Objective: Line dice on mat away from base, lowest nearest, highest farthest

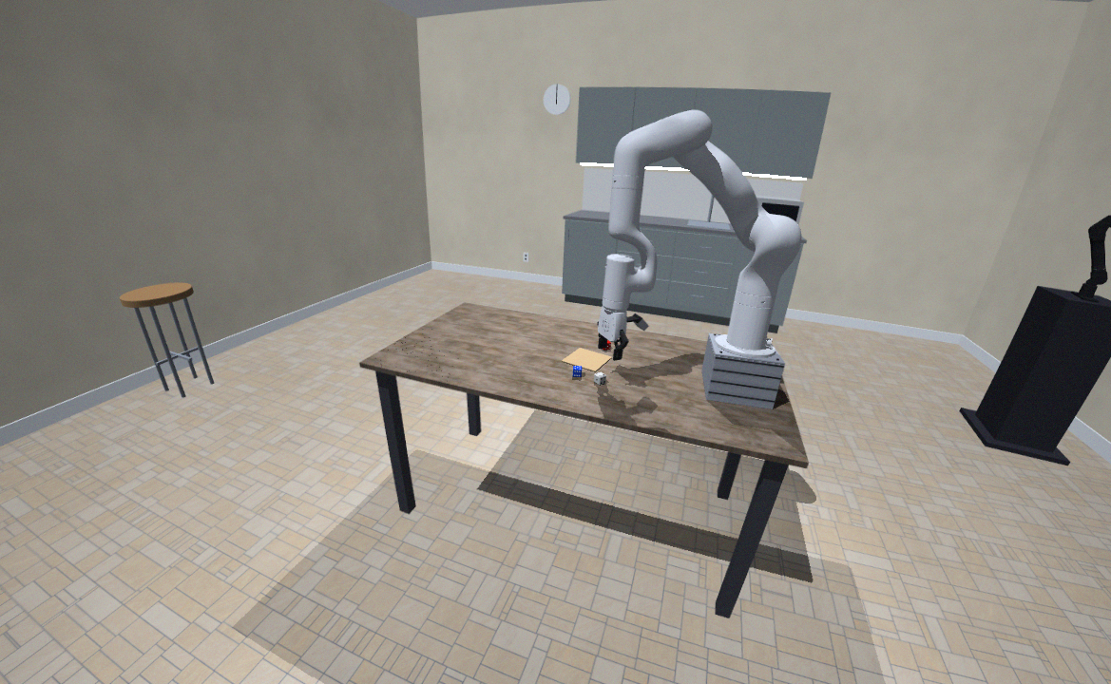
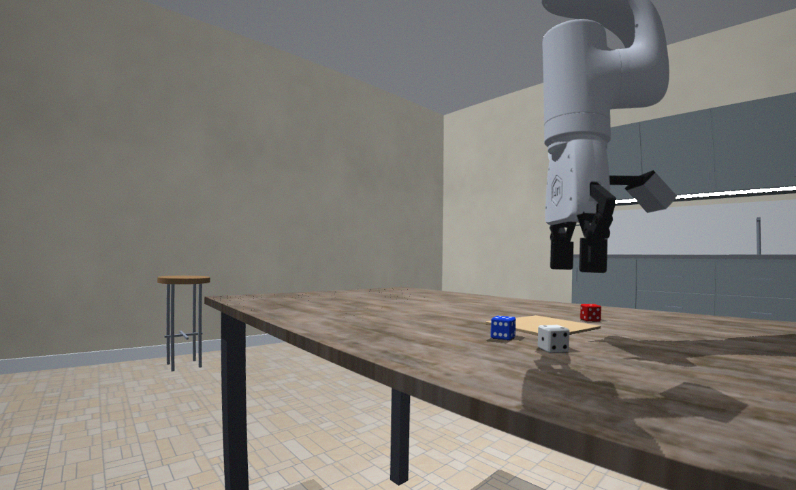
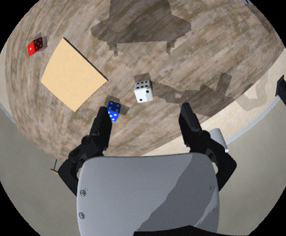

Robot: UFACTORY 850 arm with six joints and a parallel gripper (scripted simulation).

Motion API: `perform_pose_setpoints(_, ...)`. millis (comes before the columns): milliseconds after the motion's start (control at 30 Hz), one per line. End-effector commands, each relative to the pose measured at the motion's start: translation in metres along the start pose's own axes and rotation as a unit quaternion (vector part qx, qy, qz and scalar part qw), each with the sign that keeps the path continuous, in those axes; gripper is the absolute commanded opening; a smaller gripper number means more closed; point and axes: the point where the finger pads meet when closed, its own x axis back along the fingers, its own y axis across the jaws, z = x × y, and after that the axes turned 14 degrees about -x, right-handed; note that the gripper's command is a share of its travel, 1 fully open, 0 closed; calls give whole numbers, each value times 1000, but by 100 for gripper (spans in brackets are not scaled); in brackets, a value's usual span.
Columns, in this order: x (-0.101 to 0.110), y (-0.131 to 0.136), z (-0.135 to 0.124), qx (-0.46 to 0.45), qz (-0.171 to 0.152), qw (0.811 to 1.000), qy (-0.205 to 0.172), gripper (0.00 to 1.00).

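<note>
My gripper (image 1: 611,351) (image 2: 577,269) (image 3: 144,113) is open and empty, pointing down well above the table. A white die (image 1: 599,378) (image 2: 553,338) (image 3: 143,92) lies flat on the table; its bright top shows two pips. A blue die (image 1: 577,371) (image 2: 502,327) (image 3: 113,109) lies flat beside the mat; its top shows several pips, partly hidden by a finger in the wrist view. A red die (image 2: 590,312) (image 3: 35,46) lies flat beyond the mat's other side, its top showing one pip. The tan mat (image 1: 584,359) (image 2: 547,322) (image 3: 72,77) lies flat and bears no die.
The robot's base (image 1: 741,371) stands at the right end of the wooden table (image 1: 473,344) (image 2: 351,329). The arm's shadow falls on the table near the white die. The table's front edge runs past the blue and white dice.
</note>
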Motion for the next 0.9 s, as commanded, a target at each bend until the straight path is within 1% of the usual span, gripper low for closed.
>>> perform_pose_setpoints(0, 10, 0, -1, 0, -1, 1000, 11, 100)
perform_pose_setpoints(67, 10, 0, -1, 0, -1, 1000, 11, 100)
perform_pose_setpoints(567, 39, 0, -2, 0, -1, 1000, 11, 100)
perform_pose_setpoints(867, 45, 0, -2, 0, -1, 1000, 11, 100)
